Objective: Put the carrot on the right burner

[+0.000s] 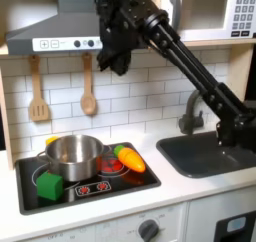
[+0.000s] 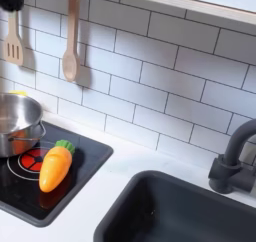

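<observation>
Nearest on the stovetop in the first exterior view, a green cube sits at the front, on the first exterior view's left. The carrot lies flat on the red burner at the first exterior view's right, beside the steel pot. In the second exterior view the carrot has its long axis running diagonal: green top toward the back wall and the pot, orange tip toward the front edge of the stove. A yellow piece peeks behind the pot. Sink and dark faucet sit right on the worktop. Wooden utensils hang on the tile wall. The pincer hangs high above the stove, well apart from the carrot; can't tell how its jaws stand.
</observation>
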Controlling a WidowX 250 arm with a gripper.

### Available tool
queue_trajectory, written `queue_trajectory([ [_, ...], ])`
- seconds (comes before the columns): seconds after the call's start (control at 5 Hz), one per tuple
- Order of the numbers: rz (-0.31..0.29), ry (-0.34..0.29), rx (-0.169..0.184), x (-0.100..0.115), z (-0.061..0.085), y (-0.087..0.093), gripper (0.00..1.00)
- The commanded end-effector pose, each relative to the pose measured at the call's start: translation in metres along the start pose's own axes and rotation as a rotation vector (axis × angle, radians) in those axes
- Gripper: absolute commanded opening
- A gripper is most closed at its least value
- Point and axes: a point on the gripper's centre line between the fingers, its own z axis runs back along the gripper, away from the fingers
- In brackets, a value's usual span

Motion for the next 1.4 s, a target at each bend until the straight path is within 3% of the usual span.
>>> queue_trajectory([
  [0.0,-0.026,0.208,0.174,-0.035,-0.022,0.033,0.00],
  [0.6,-0.061,0.405,0.270,-0.080,-0.058,0.053,0.00],
  [0.8,-0.063,0.446,0.298,-0.089,-0.064,0.060,0.00],
  [1.2,-0.066,0.438,0.326,-0.093,-0.055,0.062,0.00],
])
